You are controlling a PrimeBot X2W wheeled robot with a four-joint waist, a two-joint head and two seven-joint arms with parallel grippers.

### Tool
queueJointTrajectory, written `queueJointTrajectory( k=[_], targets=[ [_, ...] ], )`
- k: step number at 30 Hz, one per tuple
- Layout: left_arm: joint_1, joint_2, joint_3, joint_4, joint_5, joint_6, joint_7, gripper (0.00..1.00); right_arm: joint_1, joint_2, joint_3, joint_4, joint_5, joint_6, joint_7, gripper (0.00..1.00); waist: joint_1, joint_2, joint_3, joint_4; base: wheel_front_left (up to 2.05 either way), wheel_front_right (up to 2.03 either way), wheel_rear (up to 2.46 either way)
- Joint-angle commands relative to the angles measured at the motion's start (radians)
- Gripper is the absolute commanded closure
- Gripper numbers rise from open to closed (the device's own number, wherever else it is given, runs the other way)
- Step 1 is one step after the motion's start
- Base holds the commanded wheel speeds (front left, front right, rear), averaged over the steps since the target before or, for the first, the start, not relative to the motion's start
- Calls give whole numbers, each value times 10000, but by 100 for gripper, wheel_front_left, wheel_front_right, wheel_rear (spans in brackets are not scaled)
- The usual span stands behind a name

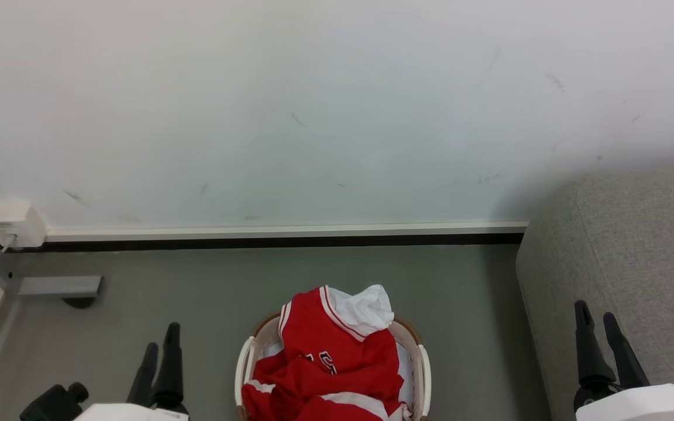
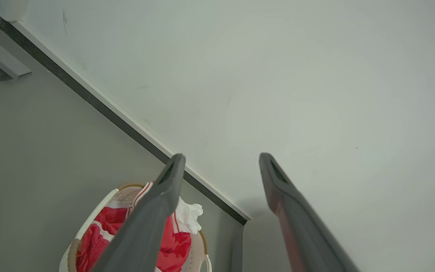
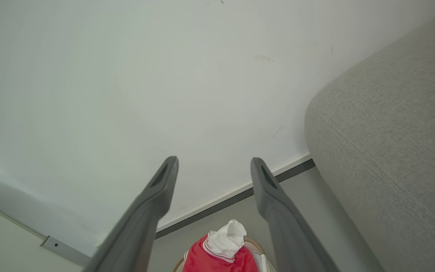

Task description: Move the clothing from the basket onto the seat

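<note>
The clothing point(image 1: 337, 356), a red jersey with white trim and dark lettering, is piled in the cream basket point(image 1: 244, 365) at the bottom centre of the head view, its white collar part heaped up at the back. The grey seat point(image 1: 635, 257) stands to the right of the basket. My left gripper point(image 1: 161, 345) is open at the lower left, apart from the basket, with nothing between its fingers. My right gripper point(image 1: 597, 318) is open at the lower right, in front of the seat. The left wrist view shows the clothing point(image 2: 170, 241) in the basket point(image 2: 198, 260) beyond the left gripper point(image 2: 221, 158). In the right wrist view the clothing point(image 3: 217, 257) lies below the right gripper point(image 3: 213, 162), the seat point(image 3: 391, 151) at its right.
A pale wall point(image 1: 313, 105) with a skirting board point(image 1: 284, 232) runs behind the basket. A white socket box point(image 1: 12, 223) and a metal bracket point(image 1: 59, 286) sit at the far left. Grey floor point(image 1: 196, 292) lies on both sides of the basket.
</note>
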Motion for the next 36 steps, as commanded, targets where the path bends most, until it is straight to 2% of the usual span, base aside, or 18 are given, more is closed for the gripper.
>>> queueJointTrajectory(
  k=[1, 21, 36],
  targets=[
    [-37, 97, -32, -187, 508, 3, -102, 0, -159, -134, 55, -123, -436, -8, -102, 0, 0, 0, 3, -5, 0, 0, 0],
    [242, 196, -391, -348, 3477, 141, -693, 0, -243, -240, 473, 274, -3094, -11, -693, 0, 0, 0, 64, -24, 0, 0, 0],
    [355, 462, -738, -495, 4977, 348, -1054, 0, -141, -153, 291, 511, -4391, -13, -1055, 0, 0, 0, 86, 1, 0, 0, 0]
  ],
)
